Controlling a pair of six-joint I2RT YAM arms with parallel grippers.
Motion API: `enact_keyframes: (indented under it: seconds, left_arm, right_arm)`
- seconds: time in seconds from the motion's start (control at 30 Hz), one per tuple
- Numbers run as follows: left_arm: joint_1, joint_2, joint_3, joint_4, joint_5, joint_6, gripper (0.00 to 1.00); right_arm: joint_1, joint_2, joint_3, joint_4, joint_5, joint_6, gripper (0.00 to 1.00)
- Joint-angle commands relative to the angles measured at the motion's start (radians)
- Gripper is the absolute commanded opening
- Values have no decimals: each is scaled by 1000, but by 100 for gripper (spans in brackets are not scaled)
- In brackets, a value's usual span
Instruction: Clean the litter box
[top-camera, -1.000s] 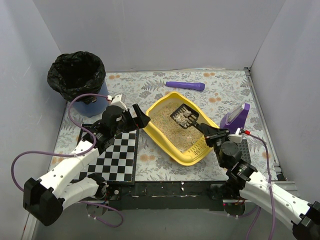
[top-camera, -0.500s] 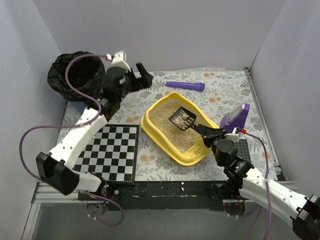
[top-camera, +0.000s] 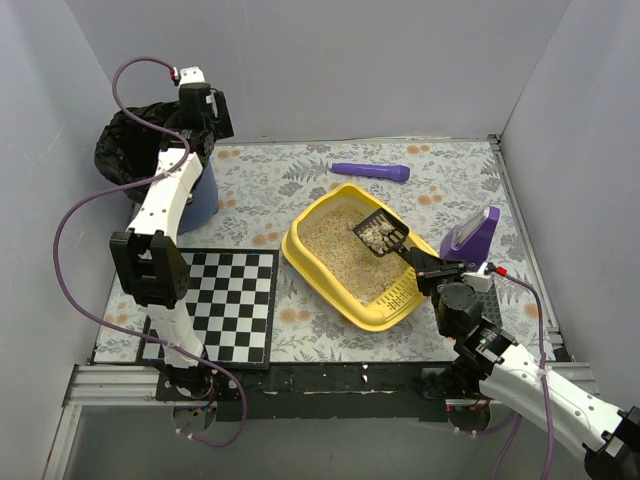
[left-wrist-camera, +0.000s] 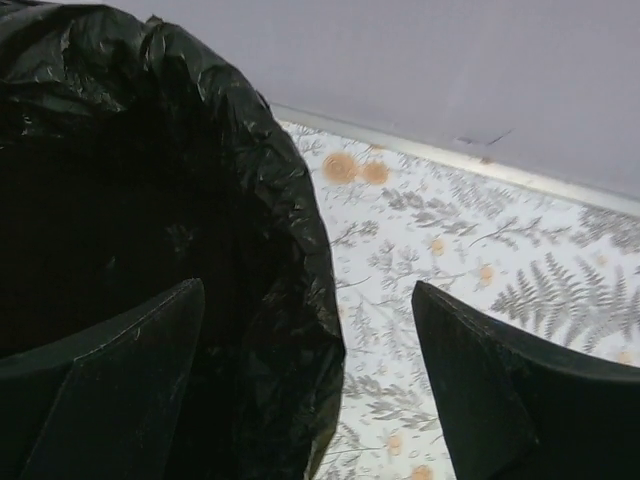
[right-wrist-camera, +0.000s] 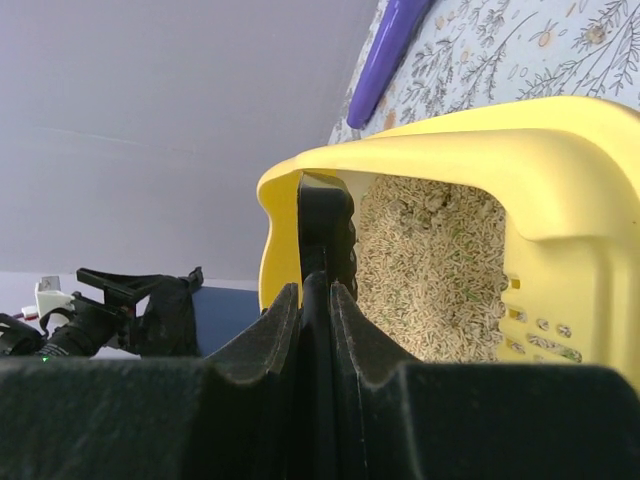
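Observation:
The yellow litter box (top-camera: 292, 248) lies mid-table, tilted diagonally, with beige litter inside and a slotted strip at its near right end. It also shows in the right wrist view (right-wrist-camera: 560, 190). My right gripper (top-camera: 425, 265) is shut on the handle of the black slotted scoop (top-camera: 378, 232), which holds pale clumps over the box's right side. In the right wrist view the gripper (right-wrist-camera: 316, 290) clamps the scoop (right-wrist-camera: 325, 225). My left gripper (top-camera: 205, 108) is open and empty at the black-bagged bin (top-camera: 150, 145). In its wrist view the gripper (left-wrist-camera: 305, 385) straddles the bag's rim (left-wrist-camera: 300, 260).
The bin's blue body (top-camera: 195, 205) stands at the far left corner. A purple cylinder (top-camera: 370, 172) lies behind the litter box. A purple and white holder (top-camera: 470, 235) stands to its right. A checkerboard mat (top-camera: 215, 300) lies at the near left. Grey walls close three sides.
My left arm has swung from beside the litter box up and back to the bin at the far left. The scoop has moved slightly right and up with its clumps.

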Motion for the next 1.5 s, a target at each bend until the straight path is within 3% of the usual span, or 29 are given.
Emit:
enact_keyframes:
  seconds: [0.0, 0.17, 0.27, 0.4, 0.5, 0.67, 0.97, 1.2, 1.27, 1.33, 1.37, 1.43, 1.47]
  left_arm:
    - [5, -4, -12, -29, -39, 79, 78]
    - [5, 22, -15, -48, 28, 128, 51]
    - [5, 5, -27, -34, 94, 142, 42]
    - [5, -21, -24, -20, 185, 122, 16]
    - [4, -41, -10, -22, 257, 94, 6]
    - [-30, -92, -21, -11, 454, 50, 0]
    - [-272, -119, -76, 30, 464, 13, 0]
    - [-386, -121, -87, 46, 436, -42, 13]
    - [-394, -134, -107, 60, 462, -50, 32]
    - [-398, -154, -136, 73, 476, -46, 40]
    - [-398, -164, -145, 78, 476, -46, 53]
    - [-398, -182, -147, 80, 472, -41, 98]
    - [-398, -194, -145, 81, 472, -41, 98]
  right_arm:
    - [2, 27, 32, 44, 39, -6, 1]
    - [2, 50, 32, 72, 26, -8, 1]
    - [2, 50, 32, 73, 22, -5, 1]
    - [2, 50, 30, 73, 20, 0, 1]
    - [2, 42, 30, 70, 22, 12, 1]
    - [2, 44, 26, 70, 23, 32, 1]
    - [2, 25, 27, 52, 26, 44, 1]
    - [2, 24, 35, 44, 12, 49, 1]
    - [2, 24, 40, 44, -4, 38, 1]
    - [2, 33, 43, 83, -41, 24, 1]
    - [2, 47, 38, 131, -49, -24, 1]
    - [2, 59, 64, 91, -55, -11, 1]
    - [2, 56, 88, 28, -58, 19, 1]
